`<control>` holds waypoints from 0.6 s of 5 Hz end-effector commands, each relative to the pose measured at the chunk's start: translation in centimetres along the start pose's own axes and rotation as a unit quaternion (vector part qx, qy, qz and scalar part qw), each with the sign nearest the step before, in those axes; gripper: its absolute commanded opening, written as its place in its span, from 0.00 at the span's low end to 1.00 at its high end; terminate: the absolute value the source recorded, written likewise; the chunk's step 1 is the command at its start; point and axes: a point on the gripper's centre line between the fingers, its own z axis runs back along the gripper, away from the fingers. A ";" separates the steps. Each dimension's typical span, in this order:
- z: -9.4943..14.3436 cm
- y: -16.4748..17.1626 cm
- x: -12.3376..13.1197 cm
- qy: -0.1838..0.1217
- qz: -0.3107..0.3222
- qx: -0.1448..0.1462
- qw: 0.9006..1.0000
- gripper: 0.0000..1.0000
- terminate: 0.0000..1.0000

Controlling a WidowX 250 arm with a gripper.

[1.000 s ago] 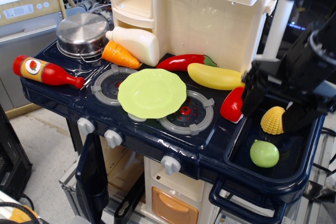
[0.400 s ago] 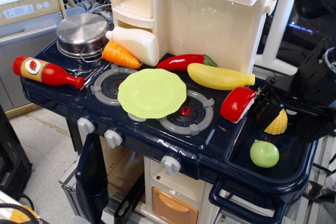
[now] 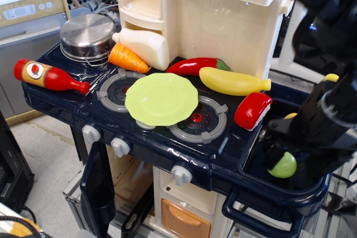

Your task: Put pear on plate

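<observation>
The tool sits low over the pear in the sink; its grip can't be told.

Gripper low in sink basin at desk's right edge, over pear; jaws' state unclear. Plate sits mid-desk on burners.
</observation>
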 end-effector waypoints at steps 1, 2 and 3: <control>-1.4 -0.4 1.1 -0.003 0.024 -0.030 0.999 1.00 0.00; -2.4 -0.2 1.3 -0.013 0.023 -0.034 0.999 1.00 0.00; -1.2 -0.3 0.9 0.010 0.045 -0.020 0.999 0.00 0.00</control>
